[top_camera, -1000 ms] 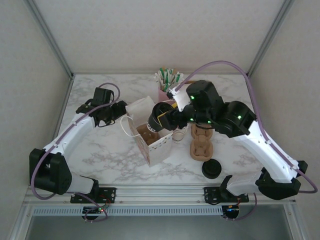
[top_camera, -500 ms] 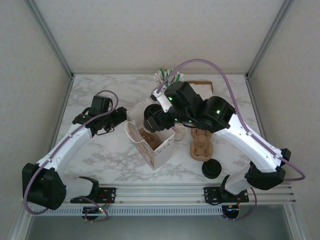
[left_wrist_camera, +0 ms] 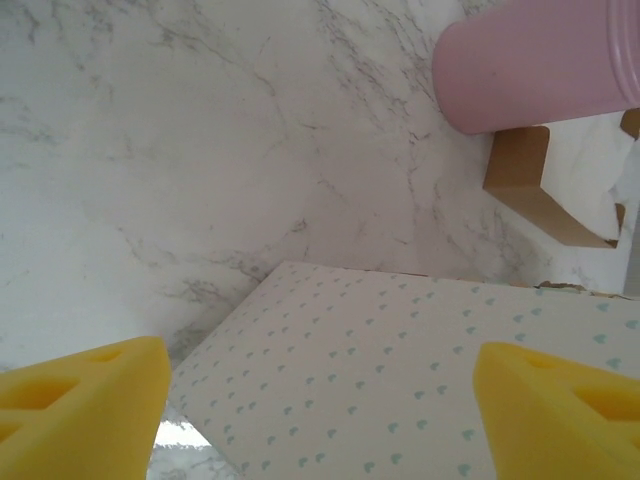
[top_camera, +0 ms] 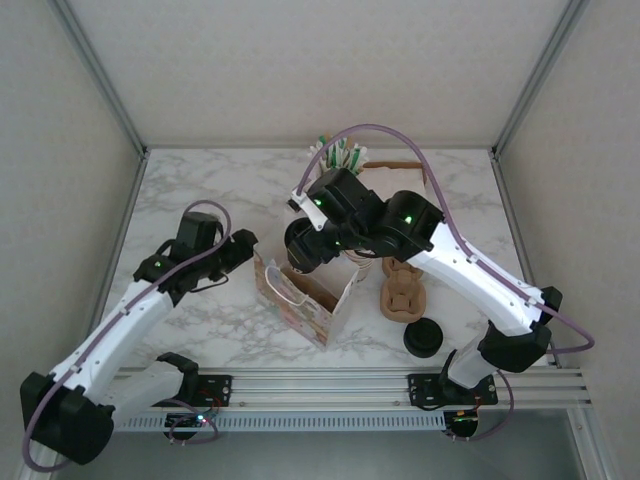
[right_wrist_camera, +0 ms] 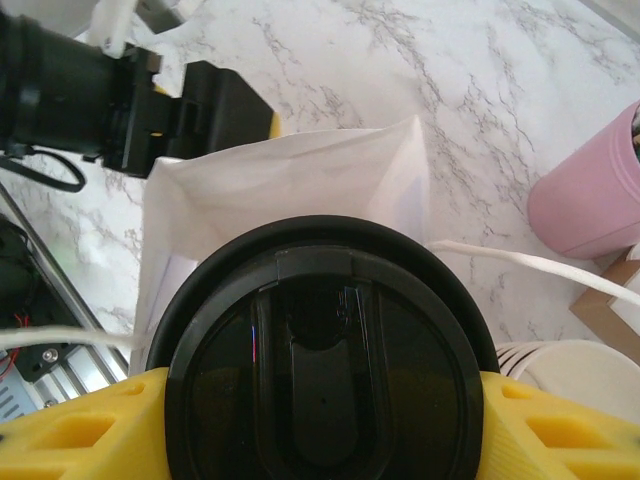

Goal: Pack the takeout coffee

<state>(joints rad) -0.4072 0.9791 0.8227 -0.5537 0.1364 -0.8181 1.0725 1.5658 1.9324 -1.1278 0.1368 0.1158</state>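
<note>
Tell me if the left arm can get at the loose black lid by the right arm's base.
Probably not. The paper bag stands between the left arm and the loose black lid, and the right arm crowds that side.

Both arms (top_camera: 120, 325) have white links, black joints, purple cables (top_camera: 372, 127), green lights, yellow gripper fingers (left_wrist_camera: 80, 390).

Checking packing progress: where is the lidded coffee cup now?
Top view, centre: the takeout coffee is clamped in the right gripper, over the open paper bag.

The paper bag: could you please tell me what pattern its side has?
White paper bag with tiny teal hearts, clearest in the left wrist view.
</note>
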